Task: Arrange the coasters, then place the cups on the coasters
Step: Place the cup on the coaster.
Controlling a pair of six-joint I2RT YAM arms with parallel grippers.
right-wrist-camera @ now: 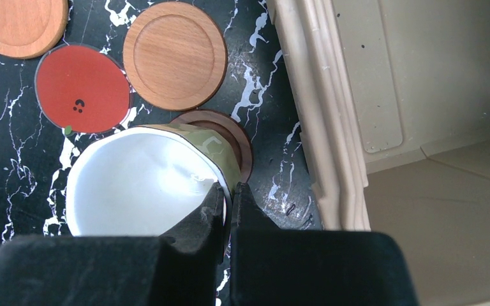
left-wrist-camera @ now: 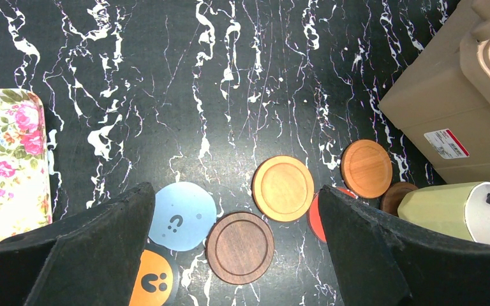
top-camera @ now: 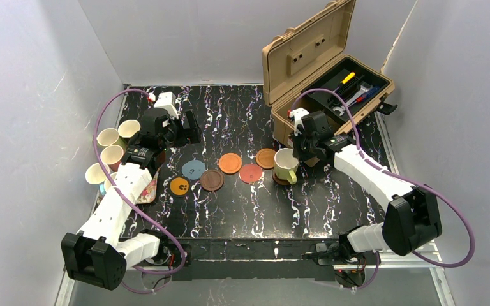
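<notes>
Right wrist view: clamping the lime cup's (right-wrist-camera: 137,185) rim with the right hand (right-wrist-camera: 230,199), fingers nearly together on the thin wall, holding it upright on a dark coaster (right-wrist-camera: 233,131) just beside the toolbox (right-wrist-camera: 306,95). Hovering the left hand (top-camera: 188,129) above the tabletop (top-camera: 242,210), fingers wide apart, gripping nothing. Showing six bare coasters (top-camera: 230,163) in a loose row left of the cup, other cups (top-camera: 112,155) grouped near the tray (top-camera: 148,190).

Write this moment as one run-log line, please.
right gripper: shut on lime cup rim, cup over dark brown coaster | left gripper: open, empty, above coaster row | other cups: grouped at left
</notes>
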